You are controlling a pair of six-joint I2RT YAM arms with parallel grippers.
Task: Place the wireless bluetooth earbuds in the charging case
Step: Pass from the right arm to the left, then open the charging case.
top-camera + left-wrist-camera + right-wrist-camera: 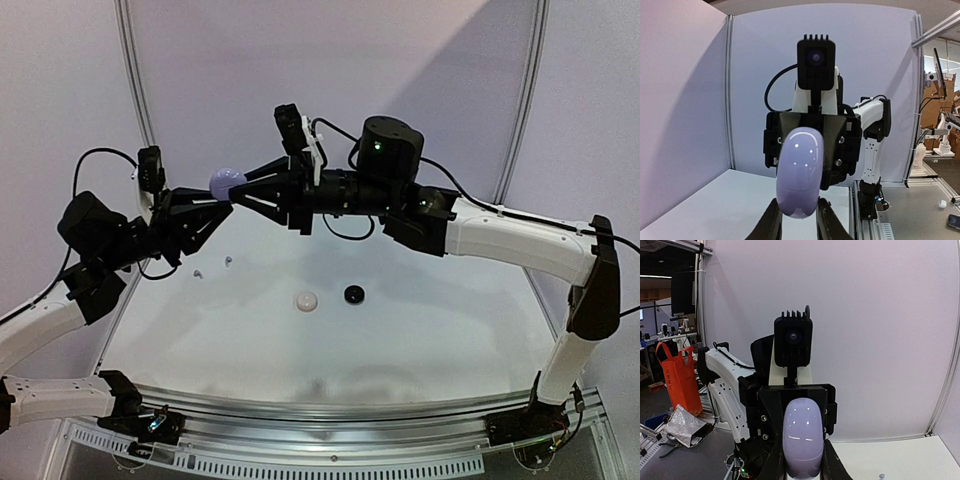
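Observation:
A lavender charging case (226,181) hangs in mid-air above the back left of the table, closed, between both grippers, which face each other. My left gripper (220,200) (797,212) has its fingers (771,222) part open around the near end of the case (800,170). From the other side, my right gripper (242,192) (802,462) is shut on the same case (802,435). Two tiny pale earbuds (197,272) (228,260) lie on the table below the left gripper. One small earbud (881,476) shows on the table in the right wrist view.
A white round puck (305,301) and a black round puck (353,293) sit near the middle of the white table (420,340). White walls close off the back and sides. A metal rail (330,410) runs along the near edge.

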